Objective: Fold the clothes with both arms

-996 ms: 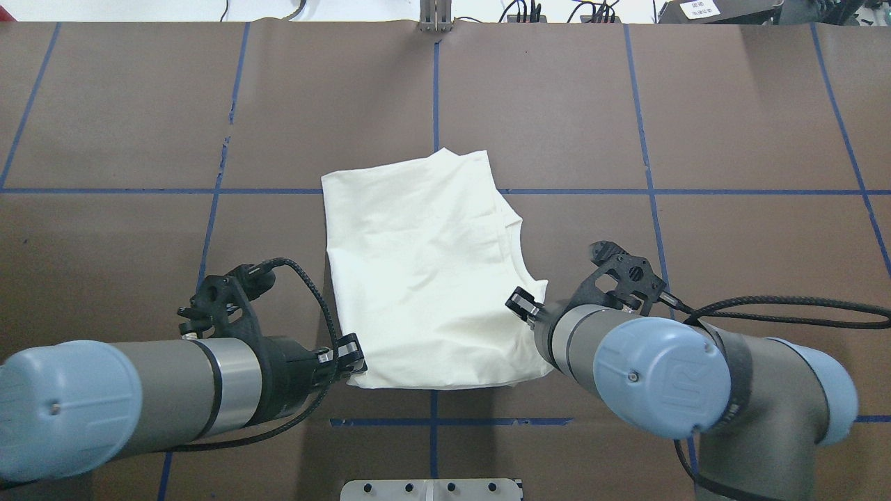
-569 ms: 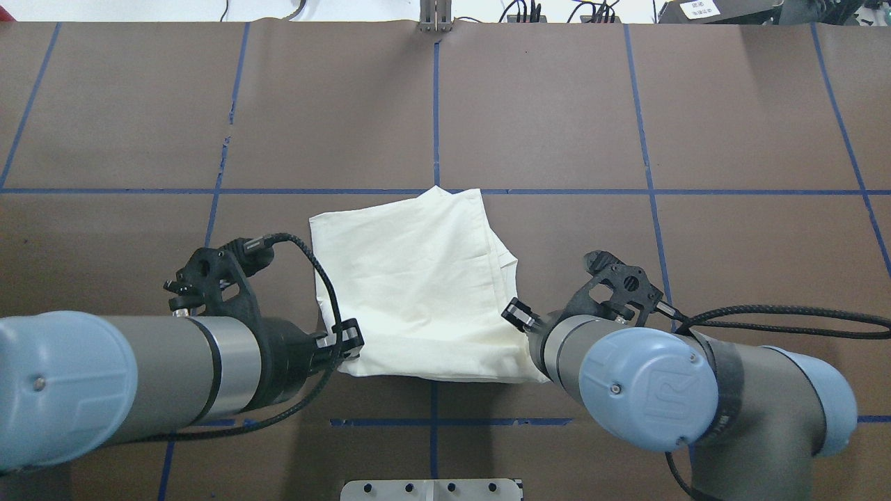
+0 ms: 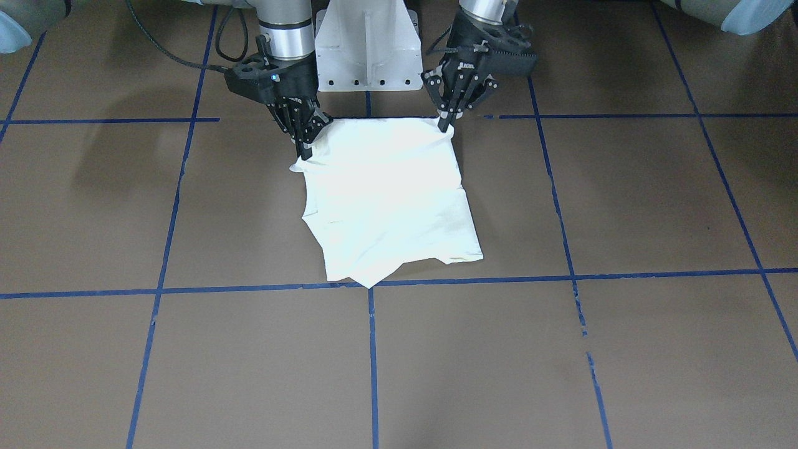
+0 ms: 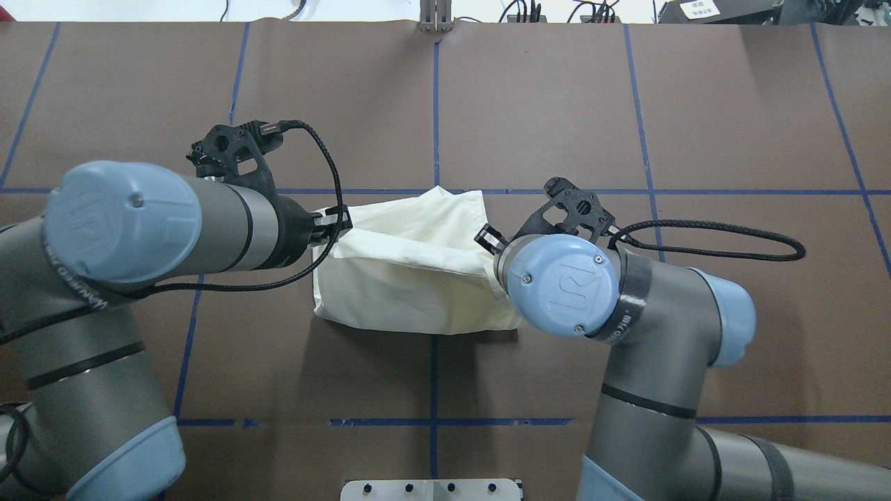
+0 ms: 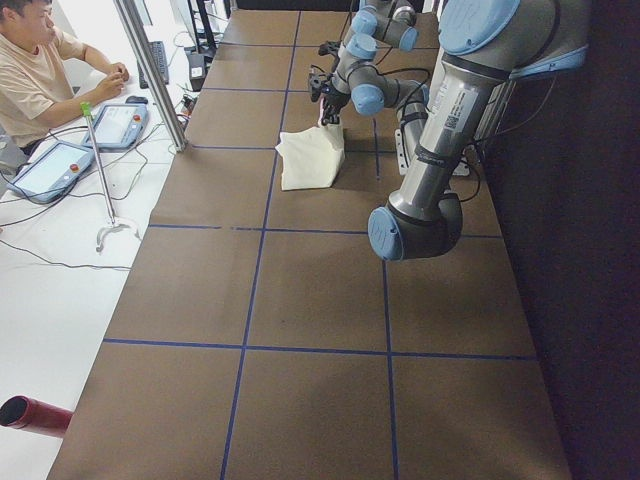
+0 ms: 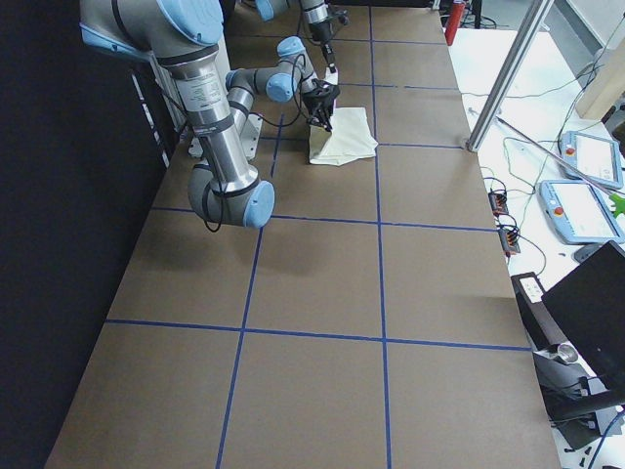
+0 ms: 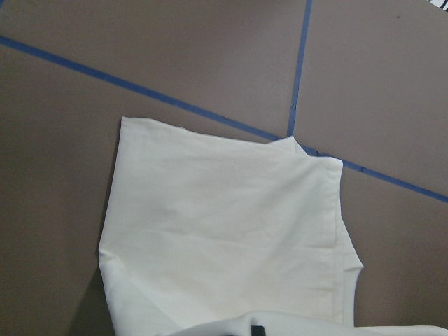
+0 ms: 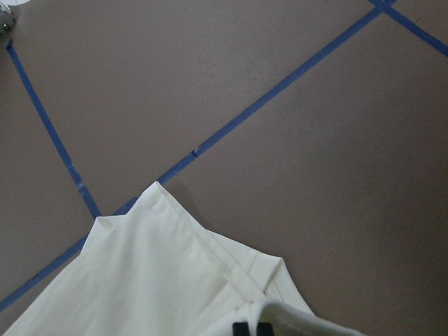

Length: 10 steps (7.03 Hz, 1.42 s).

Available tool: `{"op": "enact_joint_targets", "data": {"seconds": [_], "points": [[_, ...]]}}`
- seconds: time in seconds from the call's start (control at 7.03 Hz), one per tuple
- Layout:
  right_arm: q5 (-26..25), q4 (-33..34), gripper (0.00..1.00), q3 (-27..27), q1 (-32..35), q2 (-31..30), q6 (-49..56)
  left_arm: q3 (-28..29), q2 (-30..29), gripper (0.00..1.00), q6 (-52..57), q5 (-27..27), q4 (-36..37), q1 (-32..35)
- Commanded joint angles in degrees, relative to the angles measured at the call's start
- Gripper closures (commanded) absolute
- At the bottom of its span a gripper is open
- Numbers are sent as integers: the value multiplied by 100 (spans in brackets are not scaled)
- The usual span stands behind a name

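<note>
Overhead, since a second ago we have carried the near edge of the shirt (image 4: 411, 292) forward; it sags at the middle of the table (image 4: 626, 334). From the front, left gripper (image 3: 444, 123) and right gripper (image 3: 305, 148) each clamp a corner. We judge it soft and light; corners hold best.

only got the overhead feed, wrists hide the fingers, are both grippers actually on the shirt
Observer: The front-facing view shows the left gripper shut on one robot-side corner of the shirt.
Operator: and the right one
Observer: The right gripper pinches the other robot-side corner there.
Operator: anyone close by
Observer: The left side view shows a person seated at a white desk alongside, not reaching over.
</note>
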<state>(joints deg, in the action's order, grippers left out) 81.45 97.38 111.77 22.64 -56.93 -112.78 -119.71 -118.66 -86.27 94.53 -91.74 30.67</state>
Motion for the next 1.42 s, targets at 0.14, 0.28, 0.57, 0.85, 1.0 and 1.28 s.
{"op": "enact_joint_targets", "data": {"seconds": [0.14, 0.28, 0.57, 0.85, 1.0, 1.28], "points": [[2, -1421, 100, -2170, 407, 794, 256, 1438, -52, 100, 312, 4, -1195, 316], [2, -1694, 100, -2517, 451, 876, 326, 1668, -78, 100, 321, -5, -1415, 317], [11, -1758, 37, -2625, 495, 876, 737, 1776, -87, 91, 461, 4, -1444, 317], [194, -1776, 0, -2538, 635, 903, 1564, 1680, -52, 0, 1469, 30, -1444, 395], [544, -1749, 0, -2164, 671, 877, 1871, 1679, -52, 0, 1829, 213, -1452, 596], [504, -1714, 0, -1704, 575, 832, 2197, 1679, 10, 0, 2316, 601, -1610, 870]]}}
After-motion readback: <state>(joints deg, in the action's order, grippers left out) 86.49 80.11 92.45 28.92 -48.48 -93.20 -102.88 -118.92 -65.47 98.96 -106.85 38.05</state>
